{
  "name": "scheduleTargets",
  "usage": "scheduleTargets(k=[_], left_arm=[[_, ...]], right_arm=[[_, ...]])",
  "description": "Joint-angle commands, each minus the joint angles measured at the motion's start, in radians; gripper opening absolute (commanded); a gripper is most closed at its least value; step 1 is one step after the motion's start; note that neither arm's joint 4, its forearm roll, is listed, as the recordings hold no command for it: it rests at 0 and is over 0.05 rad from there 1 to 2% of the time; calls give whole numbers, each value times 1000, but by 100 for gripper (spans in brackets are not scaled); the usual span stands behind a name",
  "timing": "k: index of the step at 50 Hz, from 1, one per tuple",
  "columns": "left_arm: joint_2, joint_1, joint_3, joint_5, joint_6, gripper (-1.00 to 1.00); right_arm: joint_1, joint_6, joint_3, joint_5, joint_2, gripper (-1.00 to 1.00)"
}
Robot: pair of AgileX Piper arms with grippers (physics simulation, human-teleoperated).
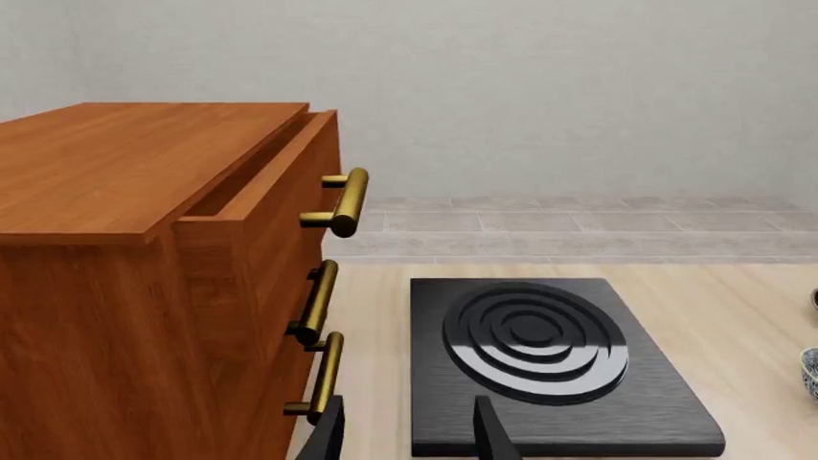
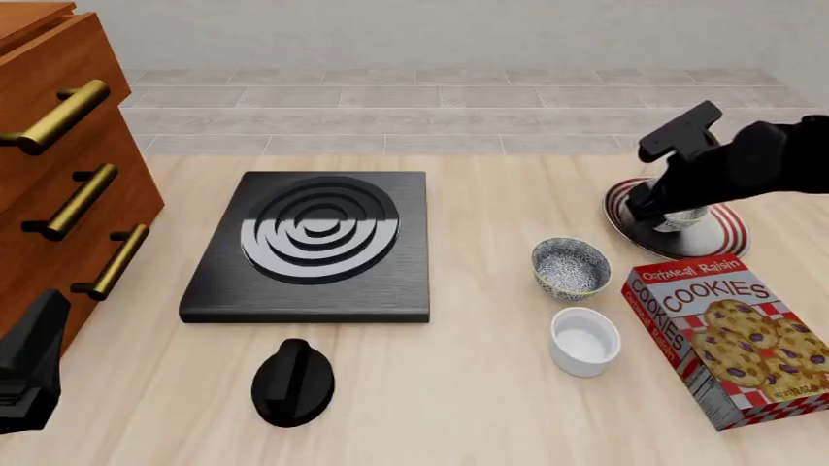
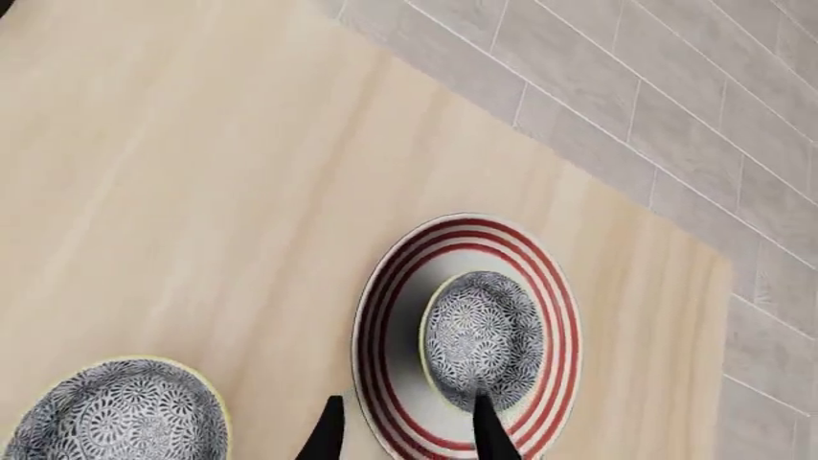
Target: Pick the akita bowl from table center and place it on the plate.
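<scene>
At the far left we see a wooden drawer cabinet (image 2: 58,165) with brass handles, its top drawer slightly pulled out in the left wrist view. Below it the left gripper (image 1: 406,431) hangs near the table's front edge, its dark fingers spread with nothing between them. The table (image 2: 480,388) is pale light-grained wood, and beyond its far edge lies a grey tiled floor (image 2: 428,97) that runs to a plain light wall. Next comes a black hotplate (image 2: 315,243) with raised concentric rings, and in front of it a black knob-shaped object (image 2: 291,382) lies on the wood. Toward the right a look-alike speckled bowl (image 2: 570,267) stands on the bare table, with a plain white ramekin (image 2: 584,340) just in front of it and a cookies box (image 2: 732,335) lying flat beside them. At the far right the akita bowl (image 3: 484,337) sits inside the red-striped plate (image 3: 383,326). The right gripper (image 3: 406,426) is above the bowl; its fingers are parted, one tip over the bowl's rim, the other over the plate, and we cannot tell whether they touch the bowl.
</scene>
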Motion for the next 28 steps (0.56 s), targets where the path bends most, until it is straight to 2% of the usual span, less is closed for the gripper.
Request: scheduleTargets(k=[1, 5, 12, 22, 28], left_arm=[[0, 0, 0, 0, 0, 100], [0, 0, 0, 0, 0, 100], [0, 0, 0, 0, 0, 100], [0, 0, 0, 0, 0, 100], [0, 0, 0, 0, 0, 100]], right_arm=[[39, -5, 125, -12, -172, 100], [46, -16, 183, -34, -240, 100], [75, 11, 237, -45, -339, 100], [95, -2, 349, -82, -475, 100], [107, 24, 413, -110, -569, 100]])
